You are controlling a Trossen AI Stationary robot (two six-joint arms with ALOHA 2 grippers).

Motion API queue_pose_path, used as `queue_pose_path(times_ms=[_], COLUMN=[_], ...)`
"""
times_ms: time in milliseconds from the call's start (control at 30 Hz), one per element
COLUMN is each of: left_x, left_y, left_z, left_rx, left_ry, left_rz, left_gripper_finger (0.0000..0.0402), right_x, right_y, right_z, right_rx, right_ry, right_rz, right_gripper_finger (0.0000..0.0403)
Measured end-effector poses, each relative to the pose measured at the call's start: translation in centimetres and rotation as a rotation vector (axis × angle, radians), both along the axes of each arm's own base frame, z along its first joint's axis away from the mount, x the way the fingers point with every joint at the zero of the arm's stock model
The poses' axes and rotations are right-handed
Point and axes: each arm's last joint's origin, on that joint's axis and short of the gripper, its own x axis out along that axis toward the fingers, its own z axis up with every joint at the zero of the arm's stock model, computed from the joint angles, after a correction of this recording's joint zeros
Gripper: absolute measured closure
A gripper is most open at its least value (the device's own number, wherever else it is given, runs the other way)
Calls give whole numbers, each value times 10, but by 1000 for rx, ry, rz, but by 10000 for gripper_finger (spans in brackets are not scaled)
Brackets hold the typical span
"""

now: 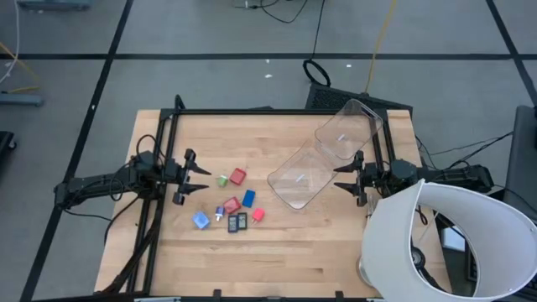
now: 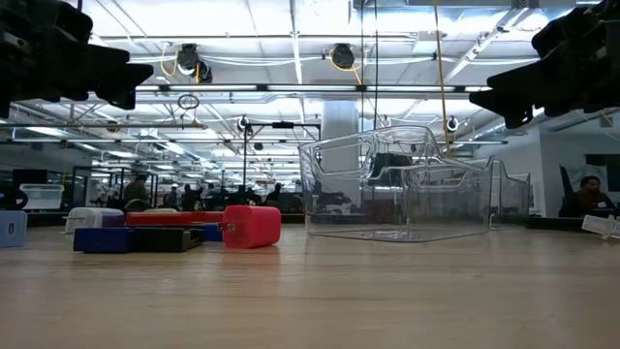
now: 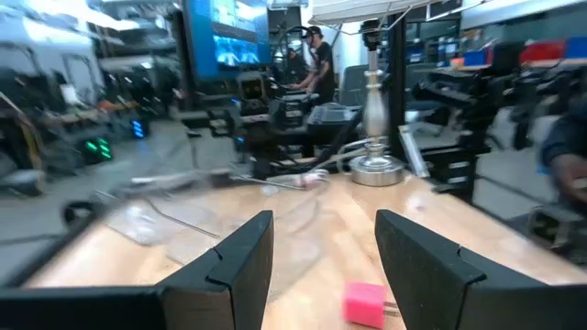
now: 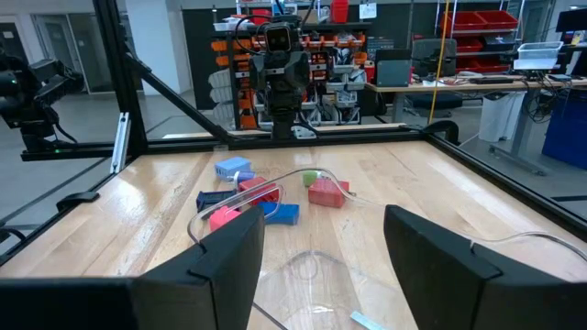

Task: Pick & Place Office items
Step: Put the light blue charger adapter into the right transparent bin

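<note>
Several small office items lie left of the table's middle: a green block, a red block, a blue block, a light-blue block, a pink-red block and two dark flat rectangles. My left gripper hovers level at their left, open and empty; the pink-red block shows past its fingers. My right gripper hovers open at the table's right, just beside the clear bins. In the right wrist view the blocks lie beyond a bin's wall.
The two clear bins lie slanted on the table from the middle toward the far right corner. A black frame rail runs along the far edge and both sides. A large white round shade stands over the near right corner.
</note>
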Motion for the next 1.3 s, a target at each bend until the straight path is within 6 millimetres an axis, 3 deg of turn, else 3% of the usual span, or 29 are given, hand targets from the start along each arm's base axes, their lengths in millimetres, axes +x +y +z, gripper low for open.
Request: queue_pose_path(times_ms=[133, 433, 533, 767, 833, 933, 1033, 1167, 1300], left_x=[0, 0, -1, 1, -1, -7, -11, -4, 14], left_y=[2, 2, 4, 13, 18, 27, 33, 40, 47], left_z=[2, 4, 10, 8, 15, 27, 37, 40, 37], left_rx=[66, -73, -61, -6, 44, -13, -28, -28, 0], left_ry=[-34, -38, -94, -83, -149, -274, -324, -241, 89], left_rz=[64, 59, 134, 437, 620, 882, 1020, 1055, 913], left_gripper_finger=[206, 206, 206, 206, 206, 206, 206, 206, 206], right_x=[0, 0, 0, 0, 0, 0, 0, 0, 0], right_y=[0, 0, 0, 0, 0, 0, 0, 0, 0], right_z=[0, 0, 0, 0, 0, 0, 0, 0, 0], right_rx=[0, 0, 0, 0, 0, 0, 0, 0, 0], right_ry=[0, 0, 0, 0, 0, 0, 0, 0, 0], right_rz=[0, 0, 0, 0, 0, 0, 0, 0, 0], right_gripper_finger=[183, 183, 183, 183, 183, 183, 183, 183, 183])
